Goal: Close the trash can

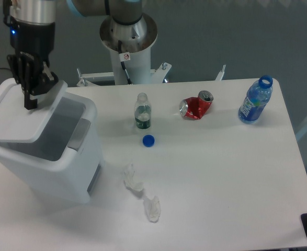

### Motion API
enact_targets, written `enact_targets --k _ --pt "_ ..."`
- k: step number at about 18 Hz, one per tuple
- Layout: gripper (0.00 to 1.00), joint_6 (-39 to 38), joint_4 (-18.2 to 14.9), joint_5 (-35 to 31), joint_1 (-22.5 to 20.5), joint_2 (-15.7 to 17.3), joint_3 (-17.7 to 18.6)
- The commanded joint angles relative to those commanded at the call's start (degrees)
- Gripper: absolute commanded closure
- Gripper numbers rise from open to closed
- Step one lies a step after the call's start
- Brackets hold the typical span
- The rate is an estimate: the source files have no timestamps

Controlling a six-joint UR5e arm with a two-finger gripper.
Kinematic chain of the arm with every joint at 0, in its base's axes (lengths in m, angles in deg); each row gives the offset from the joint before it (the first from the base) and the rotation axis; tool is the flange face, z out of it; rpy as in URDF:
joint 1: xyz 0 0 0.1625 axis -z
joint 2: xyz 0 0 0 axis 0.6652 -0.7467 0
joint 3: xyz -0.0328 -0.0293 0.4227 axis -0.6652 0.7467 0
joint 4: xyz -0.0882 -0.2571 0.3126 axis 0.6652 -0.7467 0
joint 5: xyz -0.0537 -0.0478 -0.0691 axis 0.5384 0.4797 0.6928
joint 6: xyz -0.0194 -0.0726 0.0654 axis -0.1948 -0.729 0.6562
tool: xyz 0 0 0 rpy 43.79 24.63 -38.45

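Observation:
The trash can (pixel 64 167) is a big white boxy bin on the table's left side, with a grey latch panel (pixel 79 133) on its right rim. Its flat white lid (pixel 22 117) is tilted partway down over the opening, and a gap still shows on the right side. My gripper (pixel 31 99) points downward, and its dark fingers rest against the lid's top face. The fingers look pressed together with nothing held between them.
A small clear bottle (pixel 142 111) stands mid-table with a blue cap (pixel 148 140) in front of it. A crushed red can (pixel 196 106) and a blue bottle (pixel 255 100) sit to the right. Crumpled white wrapping (pixel 141 193) lies near the front. The robot base (pixel 128 42) stands behind.

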Motion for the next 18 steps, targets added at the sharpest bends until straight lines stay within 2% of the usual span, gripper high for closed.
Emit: enact_targets --k 2,18 --pt "0.98 0.00 0.00 0.00 -0.53 -1.05 0.00" --pt "0.97 0.09 0.35 0.00 -3.17 -3.25 2.11"
